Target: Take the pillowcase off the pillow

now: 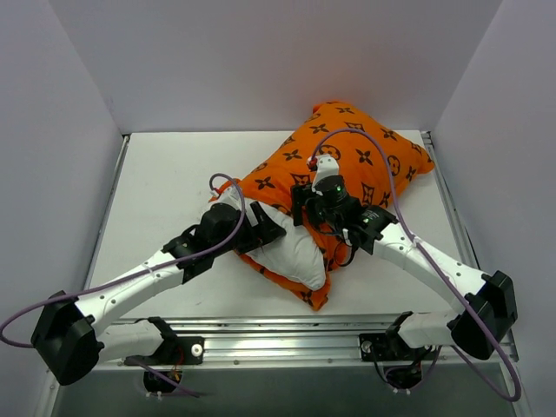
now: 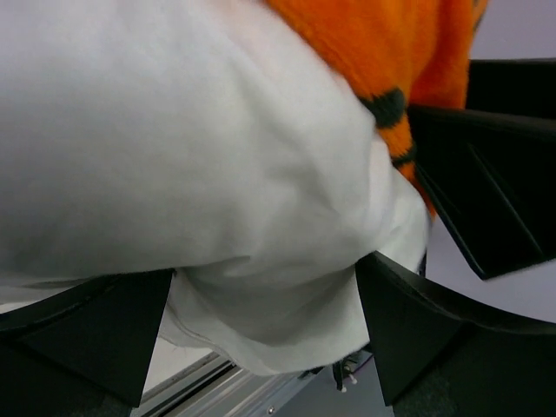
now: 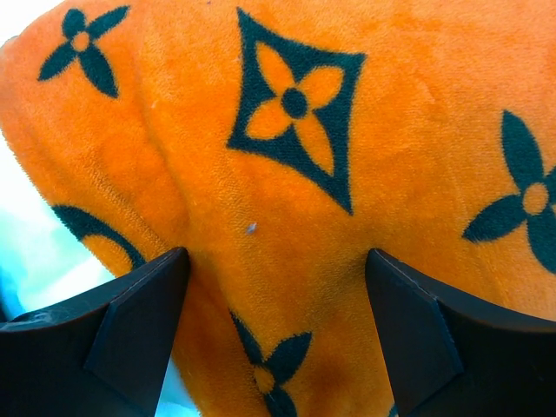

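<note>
Pillowcase [image 1: 365, 161] first. From above it is the biggest thing on the bench [image 1: 165, 191], a bright orange plush cover with black flower and diamond prints. It lies slantwise from the far right toward the near middle, and its far end is plump and filled. The pillow [image 1: 291, 243] pokes out of its near end as a plain white bulge, with an orange strip running under it along the near edge. Only this overhead view gives you that layout. It also shows the left arm reaching in from the near left and the right arm from the near right, meeting over the middle of the bundle.

Your left gripper [image 1: 265, 228] sits at the white end, and from above you cannot judge its grip. The left wrist view settles it. There the pillow [image 2: 217, 156] fills most of the frame, and a wad of its white fabric bulges down between the two black fingers [image 2: 87, 334], pressed against both. That gripper is closing on the pillow. A patch of orange shows at the upper right of the same view.

Your right gripper [image 1: 302, 207] sits on the orange just beside the white. Its wrist view is filled with plush, and a ridge of it narrows between the fingers [image 3: 122, 330], but it is still open at the pillowcase.

Smaller still, a metal rail [image 2: 234, 391] shows under the pillow in the left wrist view. A pale speck [image 3: 251, 228] clings to the plush in the right one.
</note>
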{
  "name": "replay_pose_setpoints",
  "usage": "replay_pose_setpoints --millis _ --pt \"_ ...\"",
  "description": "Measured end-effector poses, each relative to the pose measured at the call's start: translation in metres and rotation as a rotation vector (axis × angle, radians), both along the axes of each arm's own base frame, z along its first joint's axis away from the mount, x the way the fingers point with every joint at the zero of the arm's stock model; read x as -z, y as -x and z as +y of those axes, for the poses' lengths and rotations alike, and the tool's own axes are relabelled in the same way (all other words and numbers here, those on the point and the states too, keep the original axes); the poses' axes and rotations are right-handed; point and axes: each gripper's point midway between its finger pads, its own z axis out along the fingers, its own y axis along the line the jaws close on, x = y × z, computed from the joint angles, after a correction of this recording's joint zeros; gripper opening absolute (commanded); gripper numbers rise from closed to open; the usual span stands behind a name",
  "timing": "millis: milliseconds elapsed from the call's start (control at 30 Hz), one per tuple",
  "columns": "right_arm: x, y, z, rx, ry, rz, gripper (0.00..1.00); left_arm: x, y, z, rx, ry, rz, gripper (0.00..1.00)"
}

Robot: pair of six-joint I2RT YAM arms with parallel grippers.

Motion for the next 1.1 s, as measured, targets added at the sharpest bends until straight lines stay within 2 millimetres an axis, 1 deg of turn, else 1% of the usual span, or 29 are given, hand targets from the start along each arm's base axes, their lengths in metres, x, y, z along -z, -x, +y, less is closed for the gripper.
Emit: replay_pose_setpoints --millis 33,67,100,133,167,200,233,267,400,533,600,700,767,800,833,867,900,933,967,1100 --pt "0.001 0.0 0.001 -0.003 0.001 0.001 0.77 0.006 -0.003 -0.001 -0.007 -0.015 0.01 0.94" --pt "0.002 0.001 0.002 -0.006 0.002 0.002 0.77 0.011 -0.006 -0.002 -0.013 -0.028 0.019 0.96" --pt "0.003 0.001 0.003 -0.008 0.005 0.004 0.77 0.015 -0.008 -0.004 -0.018 -0.039 0.026 0.95" --pt "0.003 0.002 0.004 -0.01 0.007 0.005 0.77 0.018 -0.01 -0.004 -0.023 -0.048 0.032 0.82" --pt "0.003 0.002 0.004 -0.011 0.01 0.004 0.77 0.021 -0.012 -0.005 -0.029 -0.053 0.038 0.49" --pt "0.003 0.003 0.005 -0.014 0.014 0.004 0.77 0.023 -0.013 -0.004 -0.036 -0.059 0.044 0.31" --pt "0.003 0.004 0.005 -0.017 0.016 0.005 0.77 0.025 -0.013 -0.003 -0.043 -0.068 0.047 0.14" --pt "0.002 0.006 0.007 -0.025 0.022 0.006 0.78 0.025 -0.014 -0.002 -0.047 -0.072 0.045 0.03" --pt "-0.006 0.017 0.019 -0.077 0.036 0.003 0.79 0.018 -0.015 0.001 -0.054 -0.084 0.016 0.02" --pt "-0.012 0.023 0.027 -0.107 0.038 -0.004 0.8 0.01 -0.014 0.006 -0.057 -0.1 -0.006 0.02" --pt "-0.011 0.022 0.027 -0.107 0.042 -0.002 0.8 0.006 -0.014 0.009 -0.059 -0.115 -0.014 0.02" --pt "-0.002 0.019 0.028 -0.092 0.07 0.008 0.79 0.003 -0.013 0.015 -0.064 -0.143 -0.022 0.02" --pt "0.006 0.014 0.024 -0.06 0.1 0.013 0.66 0.001 -0.012 0.019 -0.065 -0.162 -0.027 0.02" --pt "0.01 0.011 0.023 -0.042 0.11 0.014 0.58 0.0 -0.011 0.021 -0.065 -0.171 -0.03 0.02" --pt "0.012 0.008 0.021 -0.022 0.115 0.015 0.4 -0.001 -0.01 0.023 -0.065 -0.177 -0.033 0.02" --pt "0.014 0.003 0.017 0.006 0.118 0.015 0.31 -0.002 -0.009 0.024 -0.063 -0.185 -0.034 0.02" --pt "0.015 -0.002 0.012 0.039 0.11 0.018 0.13 -0.003 -0.009 0.026 -0.063 -0.195 -0.036 0.02" --pt "0.015 -0.009 0.004 0.071 0.104 0.021 0.05 -0.006 -0.008 0.028 -0.062 -0.202 -0.039 0.02" --pt "0.014 -0.017 -0.006 0.115 0.083 0.028 0.0 -0.012 -0.008 0.03 -0.063 -0.211 -0.043 0.02" --pt "0.011 -0.057 -0.062 0.325 -0.011 0.046 0.0 -0.041 -0.006 0.036 -0.059 -0.226 -0.081 0.02"
